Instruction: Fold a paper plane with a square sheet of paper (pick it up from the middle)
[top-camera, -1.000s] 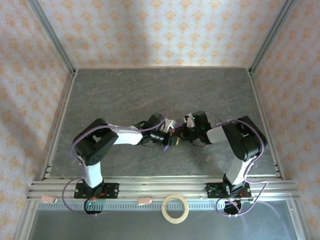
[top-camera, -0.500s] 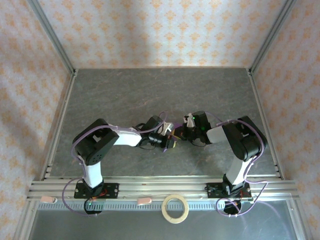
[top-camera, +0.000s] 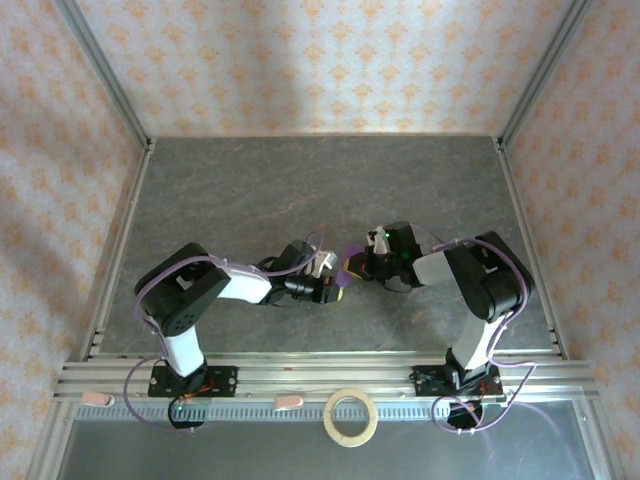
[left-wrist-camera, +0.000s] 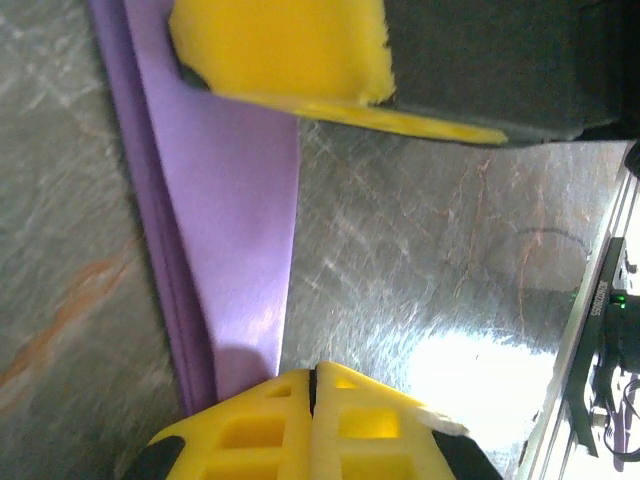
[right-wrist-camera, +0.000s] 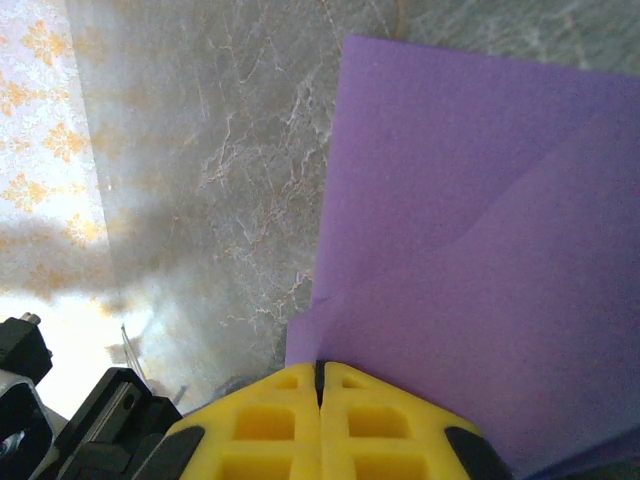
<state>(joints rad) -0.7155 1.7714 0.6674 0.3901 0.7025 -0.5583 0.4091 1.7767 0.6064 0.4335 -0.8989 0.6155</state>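
Centre of the table (top-camera: 300, 190), where both arms meet, I log the following:

Item 1, purple paper (top-camera: 351, 270): folded, low against the grey stone-patterned surface, sitting between the two wrists. From the left wrist camera I see it as a long strip with stacked layers along one edge. It runs from the far left corner down to my own fingertips. From the right wrist camera I see a broad flat panel with a faint diagonal crease, spreading away to the right of the fingertips.

Item 2, left gripper (left-wrist-camera: 312, 395): yellow fingers almost together with a slight gap. The near end of the strip passes under the left-hand finger. I cannot tell whether any paper is nipped between them.

Item 3, right gripper (right-wrist-camera: 320, 385): fingers closed tight, tips meeting the paper's near edge. In the left wrist view, one of its yellow fingers (left-wrist-camera: 280, 50) overlaps the strip's far end.

Item 4, tan tape ring (top-camera: 351, 417): on the near rail, well apart from the paper
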